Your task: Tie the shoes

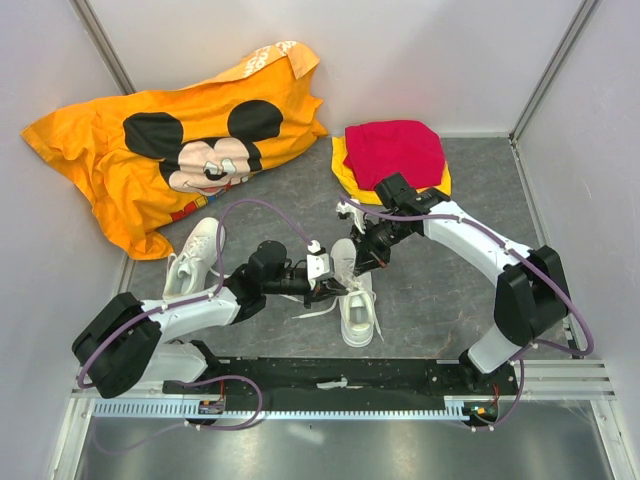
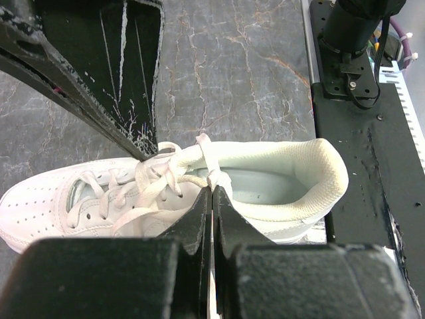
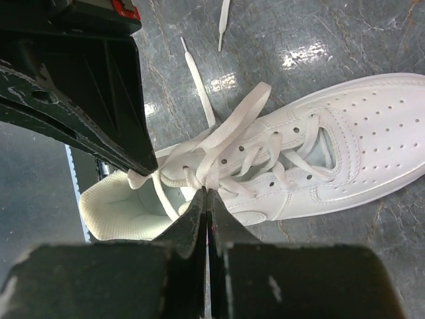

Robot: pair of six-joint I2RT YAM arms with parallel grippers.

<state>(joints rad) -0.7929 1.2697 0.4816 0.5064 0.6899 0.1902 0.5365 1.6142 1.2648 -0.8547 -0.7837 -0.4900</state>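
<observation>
Both grippers we see shut tight on laces (image 3: 232, 126) of one shoe (image 1: 357, 305) between the arms: left gripper (image 2: 212, 194), right gripper (image 3: 207, 194). Further left lies the other shoe (image 1: 195, 258), near the shirt (image 1: 150, 150).

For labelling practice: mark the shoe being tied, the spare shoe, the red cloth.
shoe being tied (image 1: 358, 322), top external view, heel end.
spare shoe (image 1: 196, 256), top external view, upper.
red cloth (image 1: 395, 150), top external view, middle.

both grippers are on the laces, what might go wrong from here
The left gripper and right gripper pinch the lace only at their tips, so it may slip out under tension. Nothing pins the shoe down, so pulling may drag or tip it.
</observation>
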